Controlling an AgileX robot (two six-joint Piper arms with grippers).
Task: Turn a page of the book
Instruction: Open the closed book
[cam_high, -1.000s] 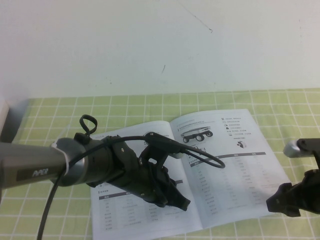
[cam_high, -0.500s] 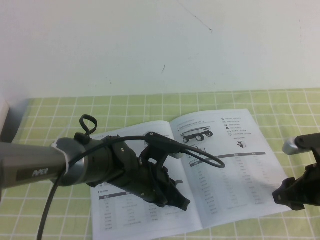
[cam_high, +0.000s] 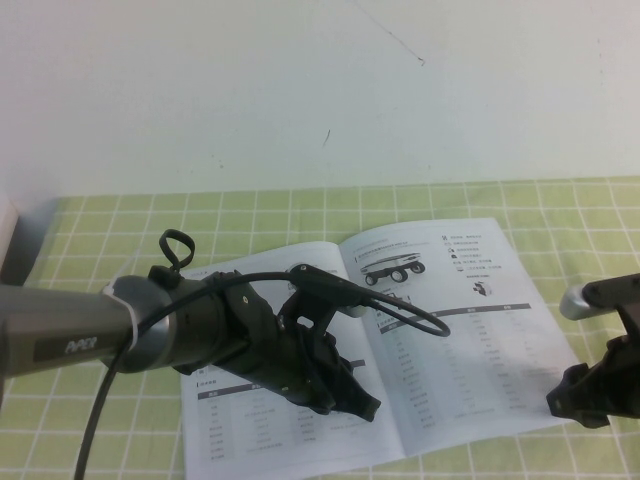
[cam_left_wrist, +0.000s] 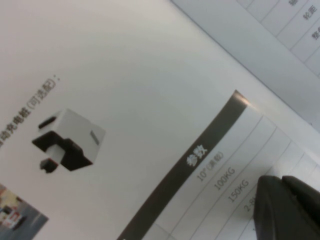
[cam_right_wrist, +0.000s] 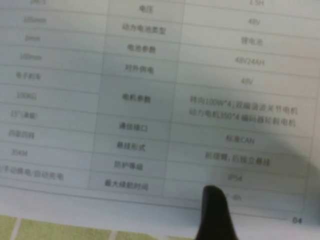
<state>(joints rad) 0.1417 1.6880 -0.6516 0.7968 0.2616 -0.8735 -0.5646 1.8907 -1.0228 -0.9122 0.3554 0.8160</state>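
Note:
The book lies open on the green checked mat. Its right page carries a wheeled robot photo and a table. My left gripper rests low on the left page near the spine, fingers shut together with nothing between them, their tips on the printed table. My right gripper hovers at the right page's near right corner. In the right wrist view one dark finger stands over the page's bottom edge beside the page number, with no second finger against it.
The green checked mat runs under and around the book, up to a white wall behind. A black cable loops off my left arm over the spine. A pale object's edge shows at far left.
My right gripper has shifted slightly rightward and lower beside the book's near right corner. The left arm and the book have not moved.

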